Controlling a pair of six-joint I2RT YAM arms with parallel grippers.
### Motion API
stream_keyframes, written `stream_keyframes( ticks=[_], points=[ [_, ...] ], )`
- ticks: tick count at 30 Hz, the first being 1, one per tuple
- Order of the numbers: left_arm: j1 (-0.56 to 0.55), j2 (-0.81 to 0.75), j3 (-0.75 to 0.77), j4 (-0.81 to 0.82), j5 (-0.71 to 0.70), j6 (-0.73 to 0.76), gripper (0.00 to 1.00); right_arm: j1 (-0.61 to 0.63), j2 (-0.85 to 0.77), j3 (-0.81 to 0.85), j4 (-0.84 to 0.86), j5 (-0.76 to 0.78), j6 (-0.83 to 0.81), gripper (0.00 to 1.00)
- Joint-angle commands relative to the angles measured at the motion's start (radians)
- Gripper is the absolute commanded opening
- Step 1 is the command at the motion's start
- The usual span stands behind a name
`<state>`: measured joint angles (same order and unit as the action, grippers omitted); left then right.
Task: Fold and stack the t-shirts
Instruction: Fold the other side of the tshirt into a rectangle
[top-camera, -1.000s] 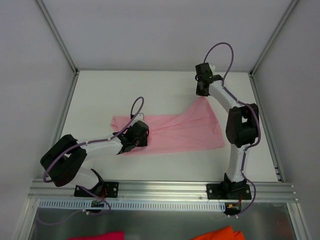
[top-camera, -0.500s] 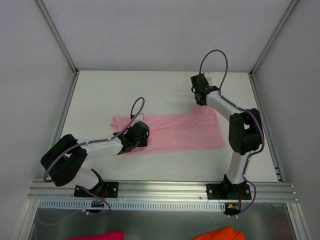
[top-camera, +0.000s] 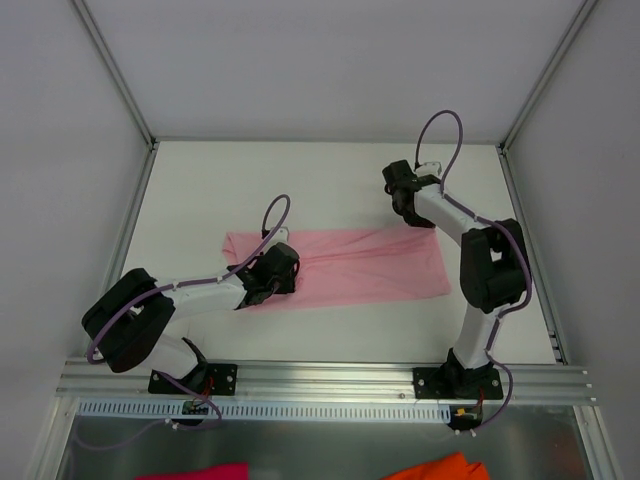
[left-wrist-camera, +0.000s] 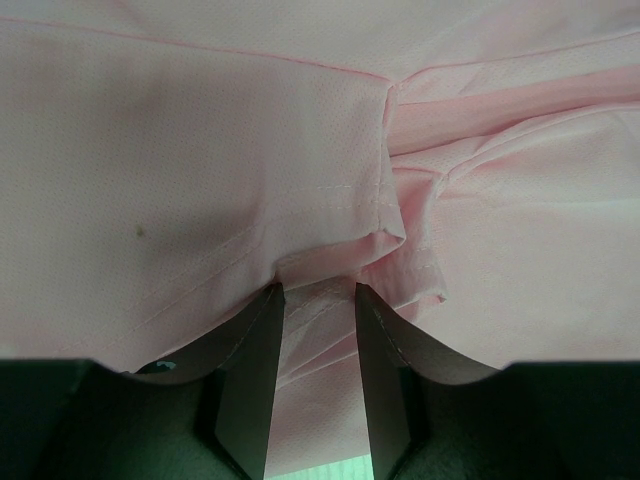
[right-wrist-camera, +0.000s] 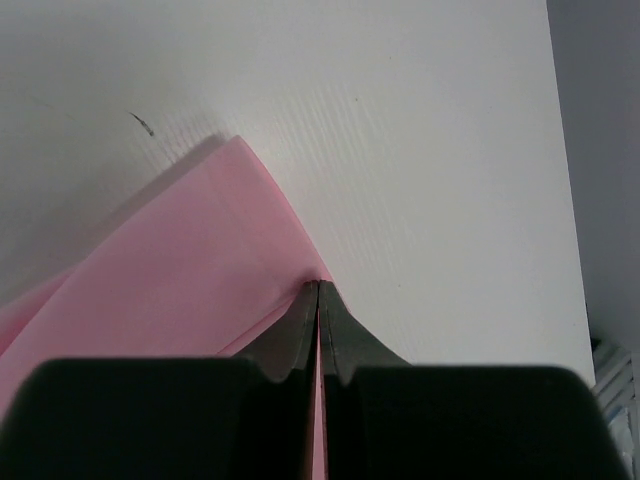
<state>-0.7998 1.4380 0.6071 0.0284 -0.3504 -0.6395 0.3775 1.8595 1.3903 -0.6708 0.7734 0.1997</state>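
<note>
Lowered and drawn inward since the earlier frame, the right pincer (right-wrist-camera: 318, 287) is clamped shut on a corner of the pink t-shirt (top-camera: 360, 265), spread across the desk (top-camera: 220, 190). A bunched fold is pinched by the left pincer (left-wrist-camera: 318, 292), apparently anchoring the cloth.

Robotics lab test cell, not home or shop. Bare white table (top-camera: 330, 180) boxed in by blank pale walls (top-camera: 330, 70) at 9, 12 and 3 o'clock. Aluminium frame posts (top-camera: 115, 70) rise at 11 and 1 o'clock. My left base (top-camera: 195, 380) and right base (top-camera: 455, 382) bolted to slotted aluminium rail (top-camera: 320, 378) at 6 o'clock. Purple cables (top-camera: 441, 112) loop along my arms. Sheet-metal panel (top-camera: 320, 445) below rail; magenta scrap (top-camera: 195, 472) and orange scrap (top-camera: 435, 468) at bottom edge.
</note>
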Motion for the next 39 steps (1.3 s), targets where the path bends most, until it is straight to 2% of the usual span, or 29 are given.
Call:
stream_keyframes(
  ticks=[1, 13, 16, 19, 21, 23, 28, 31, 34, 35, 39],
  points=[
    [-0.013, -0.019, -0.016, 0.011, -0.01, 0.004, 0.35, -0.002, 0.052, 0.075, -0.144, 0.03, 0.072, 0.01],
    [-0.013, -0.021, -0.018, 0.011, -0.01, 0.004, 0.35, -0.003, 0.119, 0.124, -0.283, 0.066, 0.138, 0.02],
    [-0.013, -0.025, -0.02, 0.01, -0.009, 0.003, 0.35, -0.002, 0.096, 0.113, -0.294, 0.11, 0.181, 0.13],
    [-0.013, -0.031, -0.021, 0.01, -0.012, 0.003, 0.35, -0.009, 0.044, 0.076, -0.239, 0.083, 0.15, 0.07],
    [-0.013, -0.03, -0.017, 0.008, -0.01, 0.003, 0.35, -0.012, 0.03, 0.079, -0.243, 0.076, 0.152, 0.13],
    [-0.015, -0.03, -0.012, 0.005, -0.009, 0.004, 0.35, -0.012, 0.024, 0.088, -0.256, 0.081, 0.149, 0.25],
    [-0.015, -0.074, -0.017, 0.016, -0.015, 0.0, 0.35, -0.026, 0.013, 0.09, -0.178, -0.015, 0.09, 0.31],
    [-0.016, -0.14, -0.038, 0.145, -0.006, 0.04, 0.4, -0.029, 0.052, 0.092, -0.148, -0.078, 0.057, 0.33],
    [-0.016, -0.152, 0.031, 0.137, -0.031, 0.096, 0.41, -0.02, 0.069, 0.075, -0.11, -0.101, 0.044, 0.33],
    [-0.015, -0.151, 0.098, 0.125, -0.048, 0.112, 0.42, -0.017, 0.069, 0.066, -0.102, -0.105, 0.038, 0.33],
    [0.002, -0.105, 0.247, 0.01, -0.146, 0.162, 0.45, -0.012, 0.035, 0.015, -0.053, -0.124, 0.029, 0.33]
  ],
)
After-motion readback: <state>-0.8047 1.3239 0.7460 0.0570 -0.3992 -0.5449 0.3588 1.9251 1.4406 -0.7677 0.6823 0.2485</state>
